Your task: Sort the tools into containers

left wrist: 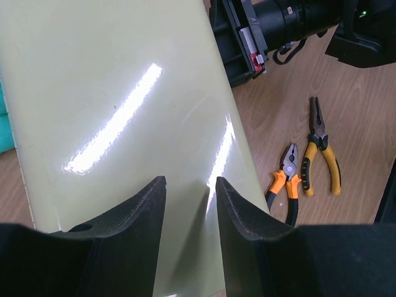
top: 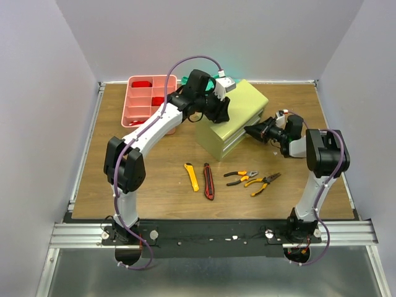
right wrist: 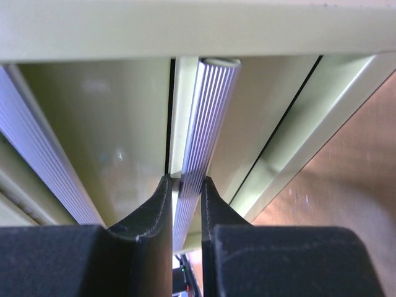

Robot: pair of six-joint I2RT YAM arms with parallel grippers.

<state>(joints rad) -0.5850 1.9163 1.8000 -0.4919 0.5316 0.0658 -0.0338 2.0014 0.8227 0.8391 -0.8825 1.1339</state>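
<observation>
The olive-green chest (top: 234,111) stands at the back middle of the table. My left gripper (top: 220,112) (left wrist: 190,185) is over its glossy top (left wrist: 124,93), open, with nothing between the fingers. My right gripper (top: 252,131) (right wrist: 184,180) is at the chest's front, shut on a ribbed silver drawer handle (right wrist: 210,117). On the wood in front lie a yellow utility knife (top: 192,176), a red-black utility knife (top: 208,180) and two pliers, one orange-handled and one yellow-handled. The left wrist view also shows both pliers (left wrist: 288,179) (left wrist: 322,151). The pink tray (top: 129,99) sits at the back left.
Red items lie in three compartments of the pink tray. A strip of green cloth (top: 218,75) shows behind the chest. A second ribbed handle (right wrist: 43,161) runs left of the gripped one. My right arm (left wrist: 291,25) reaches in at the chest's front.
</observation>
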